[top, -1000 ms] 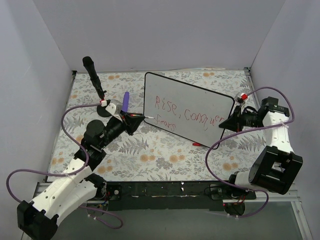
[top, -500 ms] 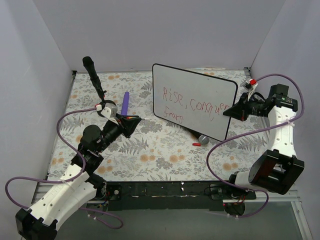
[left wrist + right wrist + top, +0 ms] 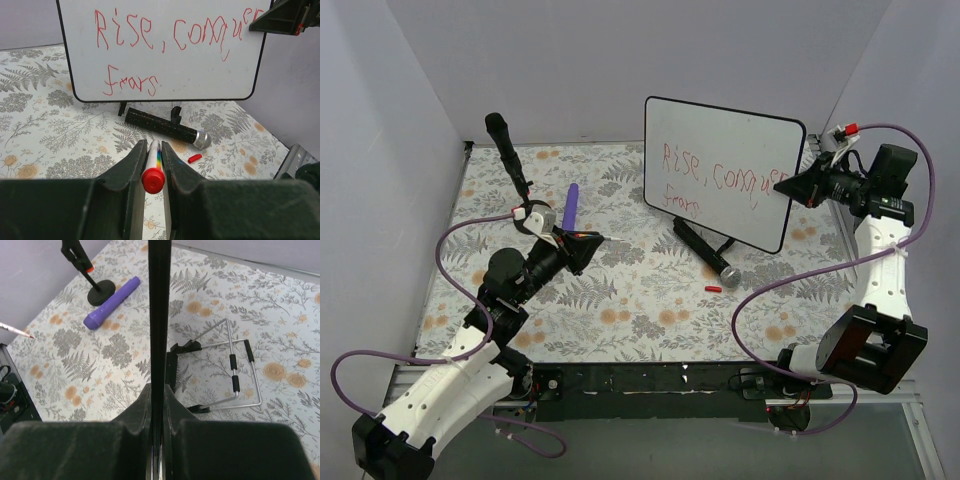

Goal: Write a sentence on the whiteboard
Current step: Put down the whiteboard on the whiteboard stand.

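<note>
- The whiteboard (image 3: 720, 170) is up in the air, off the surface. It stands almost straight up at the far right side.
- Its long side runs from left to right, and the right end dips a little. Its white face looks toward the left arm.
- The sentence (image 3: 175, 37) is in red on that face. The top row reads about "Rise, conquer". Under it, near the board's left end, is a short word that looks like "fears".
- I think the writing is done or nearly done. What may be left is to set the board back down.
- The right gripper (image 3: 788, 187) is at the board's right edge. Its jaws pinch the thin black rim tight.
- A wire stand (image 3: 235, 375) lies flat on the surface under the board.
- A black microphone (image 3: 705, 250) lies just below the board's bottom edge. A small red cap (image 3: 713, 288) lies a bit nearer than that.
- The left gripper (image 3: 154, 147) is well away from the board, to its left. Its jaws are closed on a marker (image 3: 153, 172), and the marker does not touch the board.
</note>
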